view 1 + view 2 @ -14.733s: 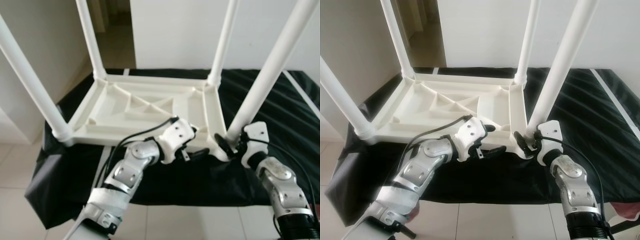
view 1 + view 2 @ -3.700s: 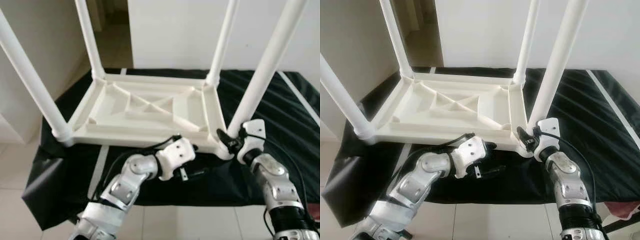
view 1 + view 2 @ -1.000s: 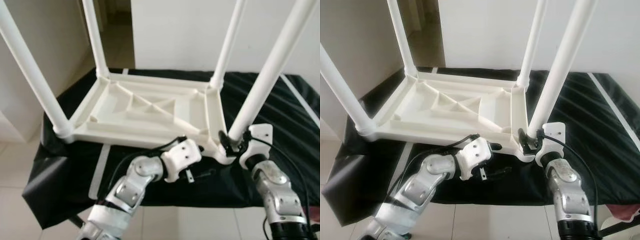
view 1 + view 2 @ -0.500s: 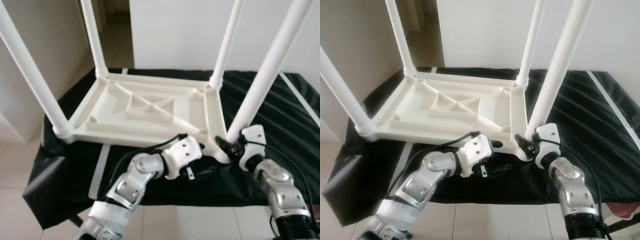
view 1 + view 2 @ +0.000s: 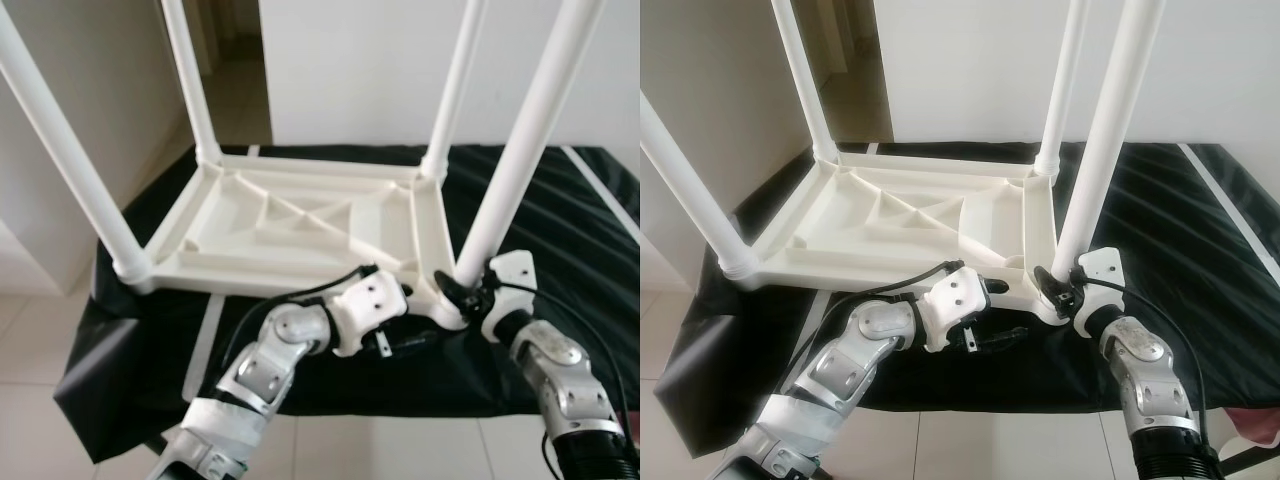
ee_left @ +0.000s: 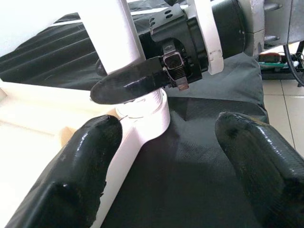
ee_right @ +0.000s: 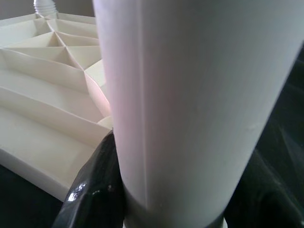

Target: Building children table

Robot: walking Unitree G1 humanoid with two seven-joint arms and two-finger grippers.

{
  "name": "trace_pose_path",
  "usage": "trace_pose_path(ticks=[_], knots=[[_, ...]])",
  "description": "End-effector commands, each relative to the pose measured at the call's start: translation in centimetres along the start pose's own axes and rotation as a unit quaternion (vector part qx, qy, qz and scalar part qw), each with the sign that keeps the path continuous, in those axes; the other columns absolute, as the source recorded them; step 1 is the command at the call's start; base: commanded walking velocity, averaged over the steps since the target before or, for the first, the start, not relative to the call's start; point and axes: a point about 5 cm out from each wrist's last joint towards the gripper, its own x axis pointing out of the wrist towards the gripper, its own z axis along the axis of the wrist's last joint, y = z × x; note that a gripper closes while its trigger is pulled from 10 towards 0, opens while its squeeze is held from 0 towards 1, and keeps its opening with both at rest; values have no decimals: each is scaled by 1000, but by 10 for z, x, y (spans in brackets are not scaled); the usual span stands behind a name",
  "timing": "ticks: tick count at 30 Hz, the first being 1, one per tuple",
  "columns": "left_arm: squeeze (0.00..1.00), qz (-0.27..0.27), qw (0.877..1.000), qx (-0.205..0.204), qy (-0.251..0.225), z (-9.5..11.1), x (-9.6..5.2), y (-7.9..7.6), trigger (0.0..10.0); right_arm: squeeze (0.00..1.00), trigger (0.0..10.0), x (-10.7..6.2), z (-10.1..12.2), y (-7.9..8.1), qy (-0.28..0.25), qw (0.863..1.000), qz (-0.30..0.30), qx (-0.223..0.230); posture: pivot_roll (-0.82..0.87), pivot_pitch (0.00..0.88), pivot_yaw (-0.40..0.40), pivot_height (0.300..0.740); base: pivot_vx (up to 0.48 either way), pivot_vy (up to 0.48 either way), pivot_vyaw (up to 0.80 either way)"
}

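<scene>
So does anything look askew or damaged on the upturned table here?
Nothing stands out. The white table lies upside down on the black cloth with four legs standing; the right gripper clasps the near right leg at its base.

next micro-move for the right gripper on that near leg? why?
Probably keep twisting the near right leg into its corner socket. The right gripper is clamped around the leg's base, and the left gripper is open beside the tabletop edge, holding nothing.
</scene>
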Motion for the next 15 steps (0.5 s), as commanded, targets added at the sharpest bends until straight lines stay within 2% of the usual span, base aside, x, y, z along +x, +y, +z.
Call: trace_pose_path(ticks=[1,9,11,14,15], knots=[[0,-3,1000,5,5,-2,0,2,10000,0,10000,-4,-9,-2,21,1000,-17,12,-40,0,11,740,0,0,0],[0,15,1000,-6,2,-2,1,2,10000,0,10000,-4,-6,9,28,994,-86,58,-26,0,-14,740,0,0,0],[0,6,1000,-11,6,-4,-1,-5,10000,0,10000,0,-7,16,38,985,-142,86,-7,0,-13,740,0,0,0],[0,3,1000,-12,8,-5,-1,-6,10000,0,10000,1,-8,18,42,981,-162,96,-7,0,-13,740,0,0,0],[0,3,1000,-12,11,-6,-4,-7,10000,0,10000,3,-9,26,44,978,-176,106,5,0,-16,740,0,0,0]])
